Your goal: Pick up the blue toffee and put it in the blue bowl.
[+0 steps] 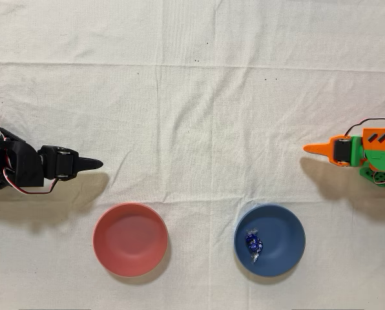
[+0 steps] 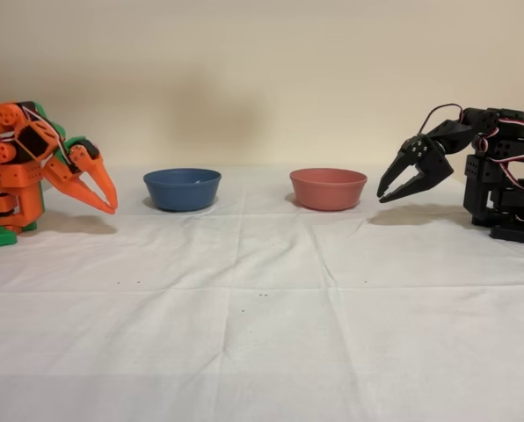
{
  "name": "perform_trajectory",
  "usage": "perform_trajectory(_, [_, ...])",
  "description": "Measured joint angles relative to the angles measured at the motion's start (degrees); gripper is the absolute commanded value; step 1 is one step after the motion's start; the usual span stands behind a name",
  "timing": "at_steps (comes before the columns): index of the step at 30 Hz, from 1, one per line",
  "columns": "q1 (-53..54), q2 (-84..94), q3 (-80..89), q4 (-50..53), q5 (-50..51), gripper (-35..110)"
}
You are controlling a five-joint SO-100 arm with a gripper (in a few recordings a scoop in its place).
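A tiny round sweet in shiny dark-blue foil, the blue toffee [image 1: 253,244], lies inside the round, matte dark-blue shallow bowl [image 1: 289,236], left of the bowl's centre in the overhead view, its clear twisted wrapper ends splayed against the floor of the dish. By the look of it the task's placing is done. The orange two-finger gripper [image 2: 109,206] sits folded back at the table's edge, at the right of the overhead view and clear of the blue bowl [image 2: 182,189], a posture that reads as parked rather than reaching. Its two pointed fingers meet at the tips and grip nothing. The same-sized pink-red bowl [image 1: 130,239] stands just beside on the creased white tablecloth [image 1: 192,116], likely a decoy to test colour choice. Opposite, the black arm [image 2: 495,171] is idle.
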Motion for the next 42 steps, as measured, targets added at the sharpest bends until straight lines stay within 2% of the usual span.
perform_trajectory(13, [-1.1, 0.4, 0.2, 5.4, 2.7, 0])
perform_trajectory(42, [-2.5, 0.9, 0.2, 5.4, 2.0, 0])
